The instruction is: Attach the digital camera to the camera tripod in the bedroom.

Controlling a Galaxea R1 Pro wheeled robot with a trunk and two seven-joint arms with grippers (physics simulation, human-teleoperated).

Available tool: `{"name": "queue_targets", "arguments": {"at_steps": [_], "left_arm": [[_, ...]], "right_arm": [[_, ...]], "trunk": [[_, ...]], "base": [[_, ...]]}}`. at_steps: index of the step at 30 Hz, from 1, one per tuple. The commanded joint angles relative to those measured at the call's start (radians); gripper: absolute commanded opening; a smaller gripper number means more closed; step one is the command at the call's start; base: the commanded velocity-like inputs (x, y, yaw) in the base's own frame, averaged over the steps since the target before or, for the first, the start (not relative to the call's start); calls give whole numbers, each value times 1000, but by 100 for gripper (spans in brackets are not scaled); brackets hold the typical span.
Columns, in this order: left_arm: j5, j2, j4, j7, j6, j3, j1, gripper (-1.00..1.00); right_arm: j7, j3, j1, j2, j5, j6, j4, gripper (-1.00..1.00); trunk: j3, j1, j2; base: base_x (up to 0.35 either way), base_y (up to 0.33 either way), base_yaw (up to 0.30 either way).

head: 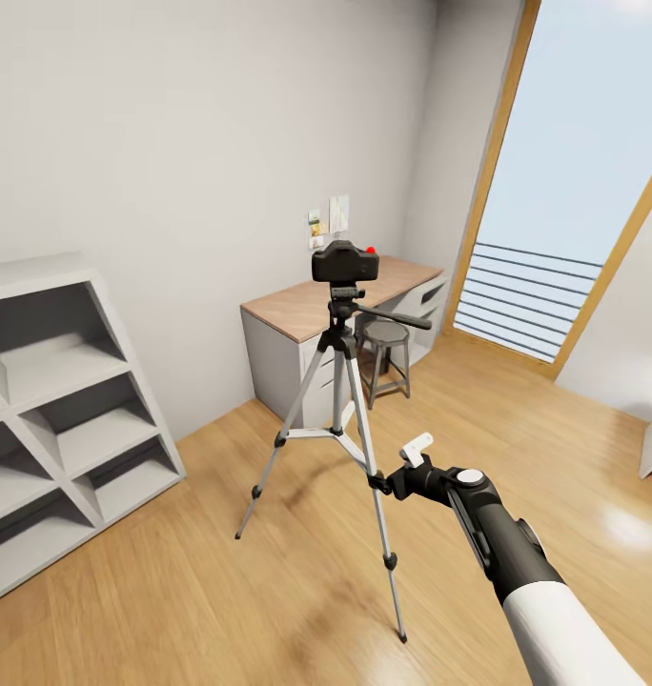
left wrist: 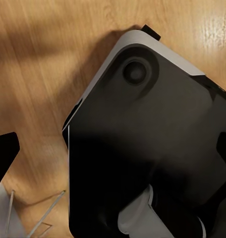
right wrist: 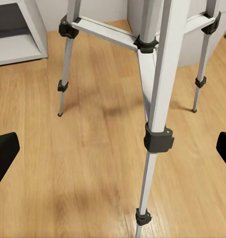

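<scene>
The camera (head: pixel 343 261) sat on top of the tripod (head: pixel 340 400), in front of the surface (head: pixel 307 307). The right end effector (head: pixel 395 474) was just beside a tripod leg, fingers spread apart. I could not tell about the left one.

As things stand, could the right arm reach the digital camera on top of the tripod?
Probably yes: the right gripper, open, sits beside the camera tripod's near leg, and nothing blocks the way up to the digital camera.
</scene>
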Motion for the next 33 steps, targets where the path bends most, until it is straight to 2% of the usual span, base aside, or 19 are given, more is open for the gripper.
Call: {"name": "queue_targets", "arguments": {"at_steps": [1, 19, 20, 23, 24, 28, 29, 31, 32, 33], "left_arm": [[8, 0, 0, 4, -2, -9, -1, 100], [8, 2, 0, 4, -2, -8, 0, 100], [8, 3, 0, 4, -2, -9, 0, 100], [7, 3, 0, 4, -2, -10, 0, 100], [7, 4, 0, 4, -2, -10, 0, 100], [7, 4, 0, 4, -2, -10, 0, 100], [7, 3, 0, 4, -2, -10, 0, 100], [7, 3, 0, 4, -2, -11, 0, 100], [7, 3, 0, 4, -2, -11, 0, 100], [7, 3, 0, 4, -2, -11, 0, 100]], "right_arm": [[5, 1, -1, -1, 9, 3, -2, 100], [1, -2, -1, -1, 11, 3, 29, 100], [-8, -3, -1, -6, 10, 2, 101, 100], [-36, -5, -1, -22, 10, 1, 206, 100], [-96, -6, -1, -74, 9, -53, 557, 100], [-114, -6, -1, -96, 5, -114, 729, 100], [-124, -6, 1, -113, -1, -204, 906, 100], [-126, -7, 12, -120, -3, -235, 942, 100], [-128, -10, 79, -137, -13, -268, 972, 100], [-129, -12, 110, -142, -20, -276, 978, 100]], "trunk": [[-2, 1, -2], [-2, 1, -2], [-2, 1, -2], [-2, 1, -2], [-2, 1, -2], [-2, 1, -2], [-2, 1, -2], [-2, 1, -2], [-2, 1, -2], [-2, 1, -2]], "base": [[-1, 0, 0], [0, 0, 0], [0, 0, 0], [0, 0, 0], [0, 0, 0], [0, 0, 0], [0, 0, 0], [0, 0, 0], [0, 0, 0], [0, 0, 0]]}}
